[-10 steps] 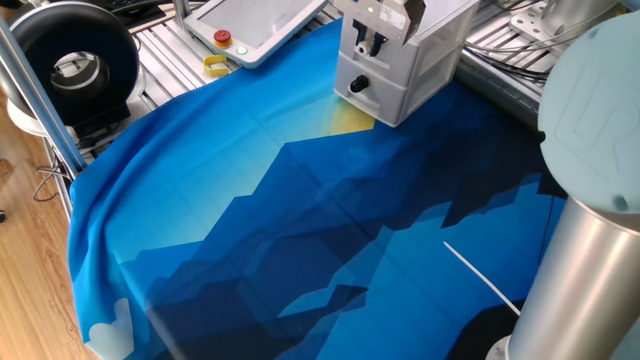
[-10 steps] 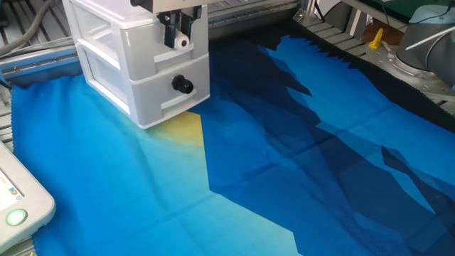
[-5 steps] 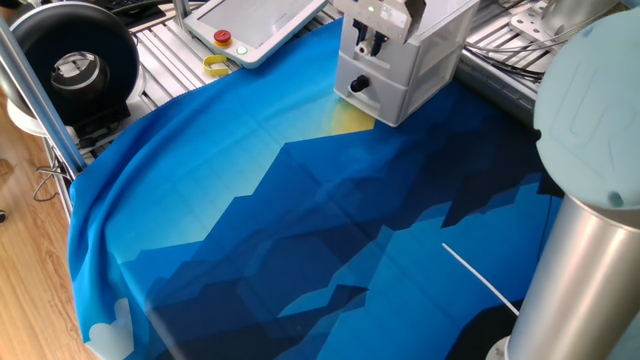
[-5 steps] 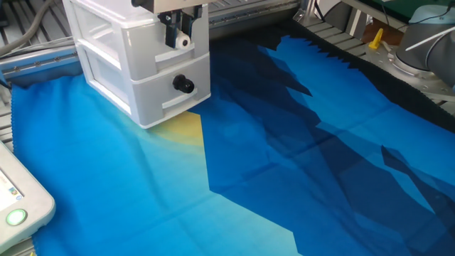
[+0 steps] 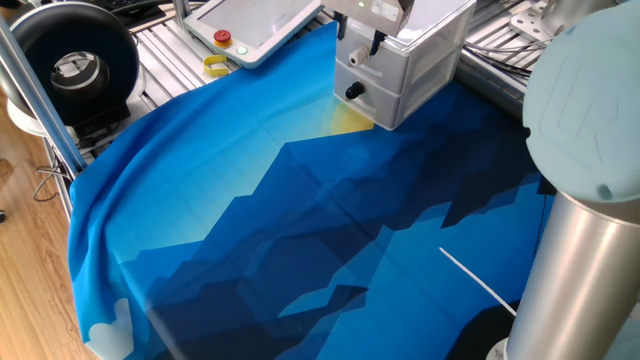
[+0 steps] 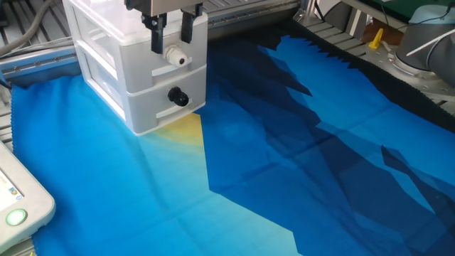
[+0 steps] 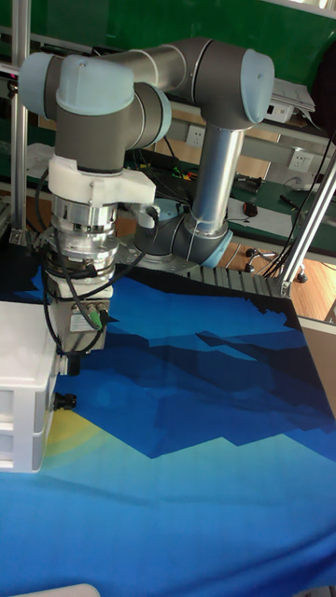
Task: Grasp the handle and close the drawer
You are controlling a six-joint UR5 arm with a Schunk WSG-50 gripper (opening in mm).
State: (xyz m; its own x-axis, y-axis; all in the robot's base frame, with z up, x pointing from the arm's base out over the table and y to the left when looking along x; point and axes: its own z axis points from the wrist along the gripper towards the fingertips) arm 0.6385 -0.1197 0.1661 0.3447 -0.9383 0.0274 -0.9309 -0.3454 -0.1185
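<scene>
Two drawers [image 6: 146,60], one white handle [image 6: 175,57], end effector [image 6: 170,32] parted above it, gripping nothing

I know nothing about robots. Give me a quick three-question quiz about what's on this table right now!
1. True or false: the tool is clamped on the white knob.
2. What colour is the lower knob? A) black B) red C) green
3. Fill in: the drawer unit stands on a ____ cloth.

Key:
1. False. The tool's fingers are spread apart, just above the white knob.
2. A
3. blue
</scene>
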